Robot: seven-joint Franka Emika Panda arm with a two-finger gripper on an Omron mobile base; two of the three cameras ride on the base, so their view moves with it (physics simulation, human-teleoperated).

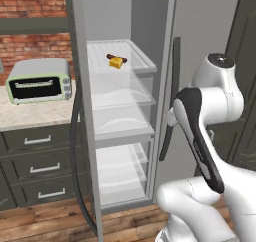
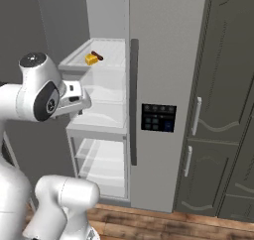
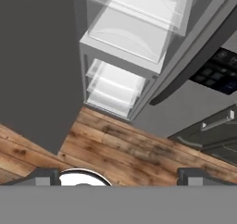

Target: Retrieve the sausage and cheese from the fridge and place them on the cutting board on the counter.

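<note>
**Reaching into the open fridge for the first item**

The fridge (image 1: 125, 111) stands with its left door swung open, and the sausage (image 1: 116, 57) and the cheese (image 1: 116, 63) lie touching each other on the upper translucent shelf (image 1: 137, 61), the yellow wedge in front and the dark link just behind it. Neither has been picked up, so the step in hand looks like the first reach.

The claw (image 3: 118, 177) is spread wide and holds nothing; its camera looks down at the lower shelves and the wooden floor (image 3: 120, 149), so it appears to sit well below the food and pointed away from it.

To do this well, the hand should rise and level out before going in, entering above the shelf lip rather than through it. Because the two items touch, approaching the cheese from the front and closing on its flat sides seems safest; a careless sweep could push the sausage deeper. The open door's edge is close to the arm, so the elbow needs room.
</note>
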